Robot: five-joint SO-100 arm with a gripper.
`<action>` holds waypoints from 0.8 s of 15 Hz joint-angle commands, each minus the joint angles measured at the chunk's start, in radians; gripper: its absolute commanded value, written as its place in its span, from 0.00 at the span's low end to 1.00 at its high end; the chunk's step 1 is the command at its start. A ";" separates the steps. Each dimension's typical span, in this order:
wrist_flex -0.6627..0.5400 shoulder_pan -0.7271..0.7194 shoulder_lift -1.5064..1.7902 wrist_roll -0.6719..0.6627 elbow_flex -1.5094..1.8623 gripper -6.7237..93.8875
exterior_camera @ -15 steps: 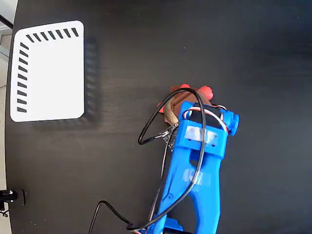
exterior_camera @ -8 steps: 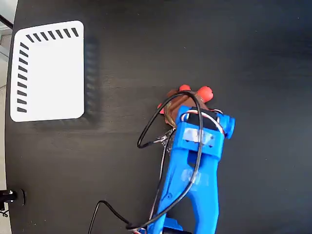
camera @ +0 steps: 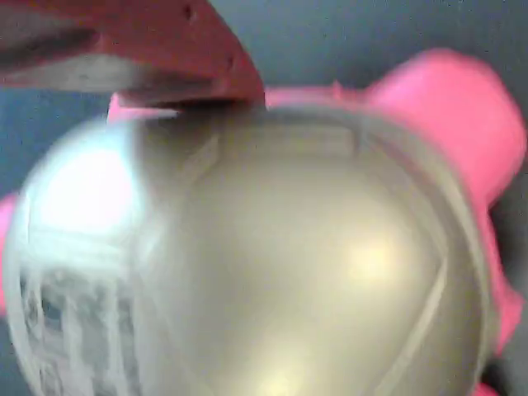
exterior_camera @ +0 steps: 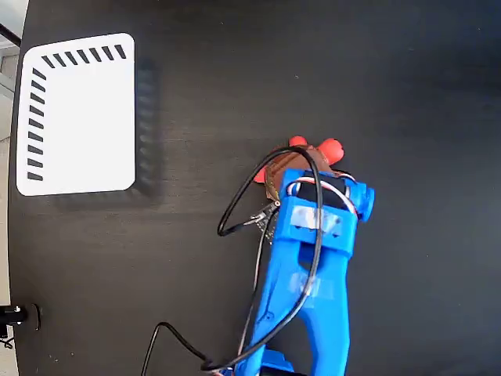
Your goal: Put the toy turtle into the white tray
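Turtle contact is what you should watch now. Over the last second your blue arm (exterior_camera: 313, 258) has crept up and slightly left in the fixed view, so the hand (exterior_camera: 301, 168) sits right over the toy turtle (exterior_camera: 313, 153), covering more of its shell than before; only the red head and legs still peek out past it. The turtle itself has hardly shifted on the dark surface (exterior_camera: 352, 70). In the wrist view the gold shell (camera: 272, 272) fills nearly everything, blurred, with one dark red finger (camera: 157, 41) at its upper edge. I cannot tell whether the hand is clenched or released. The white tray (exterior_camera: 78, 113) lies well apart at the upper left, with nothing in it, so I judge you are mid-grasp, with the carry yet to come.
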 commanded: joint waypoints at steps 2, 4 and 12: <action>0.006 0.006 0.058 0.014 -0.031 0.07; 0.051 -0.005 0.074 0.061 -0.071 0.07; 0.396 -0.270 0.176 0.393 -0.499 0.07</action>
